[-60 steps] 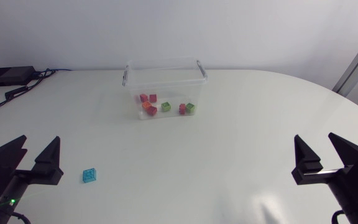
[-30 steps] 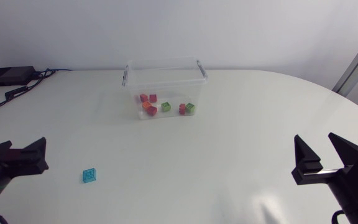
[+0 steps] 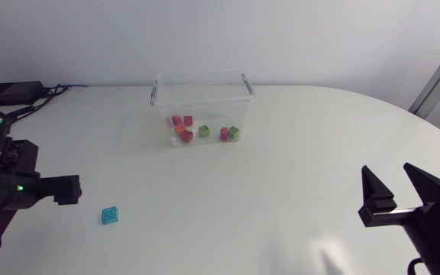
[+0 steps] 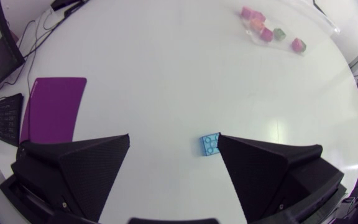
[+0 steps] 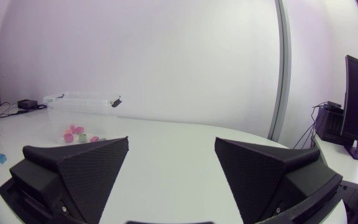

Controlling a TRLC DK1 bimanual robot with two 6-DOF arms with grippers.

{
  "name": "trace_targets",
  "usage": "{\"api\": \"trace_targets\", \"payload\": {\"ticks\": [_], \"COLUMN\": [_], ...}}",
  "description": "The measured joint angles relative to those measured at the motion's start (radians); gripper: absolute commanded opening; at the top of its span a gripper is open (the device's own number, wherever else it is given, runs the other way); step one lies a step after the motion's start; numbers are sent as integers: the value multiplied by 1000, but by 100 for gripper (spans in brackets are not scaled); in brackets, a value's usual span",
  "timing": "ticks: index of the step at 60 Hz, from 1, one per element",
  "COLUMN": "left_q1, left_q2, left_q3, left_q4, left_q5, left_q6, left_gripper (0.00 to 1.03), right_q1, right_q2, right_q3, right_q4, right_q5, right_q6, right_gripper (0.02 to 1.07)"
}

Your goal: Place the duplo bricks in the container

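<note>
A light-blue duplo brick (image 3: 111, 215) lies on the white table at the front left. In the left wrist view this blue brick (image 4: 210, 145) sits below my open left gripper (image 4: 174, 140), just inside the tip of one finger and untouched. My left arm (image 3: 10, 183) stands left of the brick, with the gripper pointing down. The clear container (image 3: 202, 107) stands at the back centre and holds several bricks (image 3: 186, 131) in pink, orange, red and green. My right gripper (image 3: 388, 174) rests open and empty at the front right, far from the container (image 5: 82, 99).
A black box (image 3: 6, 93) with cables lies at the table's back left corner. The table's rounded edge runs along the right side. Bare white tabletop stretches between the blue brick and the container.
My left arm has moved from its rest at the front left and tipped its gripper down over the table beside the blue brick. The right arm and the bricks have not moved.
</note>
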Motion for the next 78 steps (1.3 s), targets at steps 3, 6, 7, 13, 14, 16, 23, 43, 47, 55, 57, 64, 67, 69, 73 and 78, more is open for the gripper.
{"api": "trace_targets", "payload": {"ticks": [3, 6, 7, 13, 14, 16, 23, 43, 47, 55, 57, 64, 67, 69, 73, 78], "left_q1": [-22, -50, -58, -107, -113, -123, -163, -190, -182, -174, -174, -174, -174, -174, -172, -172], "left_q2": [45, 90, 102, 194, 207, 233, 344, 574, 602, 647, 657, 678, 682, 687, 698, 700], "left_q3": [0, 3, 5, 27, 32, 44, 106, 188, 189, 189, 189, 189, 189, 191, 193, 193], "left_q4": [-2, -9, -10, -25, -25, -32, -63, -69, -69, -53, -49, -42, -41, -39, -16, 2], "left_q5": [0, 0, 0, 5, 10, 16, 24, 31, 31, 31, 31, 31, 31, 31, 32, 34], "left_q6": [-14, -31, -35, -68, -72, -87, -143, -226, -229, -230, -233, -237, -237, -237, -237, -237], "left_gripper": [99, 99, 99, 99, 99, 99, 99, 94, 95, 98, 98, 89, 70, 56, 42, 37], "right_q1": [0, 0, 0, 0, 0, 0, 0, 0, 0, 0, 0, 0, 0, 0, 0, 0], "right_q2": [0, 0, 0, 0, 0, 0, 0, 0, 0, 0, 0, 0, 0, 0, 0, 0], "right_q3": [0, 0, 0, 0, 0, 0, 0, 0, 0, 0, 0, 0, 0, 0, 0, 0], "right_q4": [0, 0, 0, 0, 0, 0, 0, 0, 0, 0, 0, 0, 0, 0, 0, 0], "right_q5": [0, 0, 0, 0, 0, 0, 0, 0, 0, 0, 0, 0, 0, 0, 0, 0], "right_q6": [0, 0, 0, 0, 0, 0, 0, 0, 0, 0, 0, 0, 0, 0, 0, 0], "right_gripper": [102, 102, 102, 102, 102, 102, 102, 102, 102, 102, 102, 102, 102, 102, 102, 102]}}
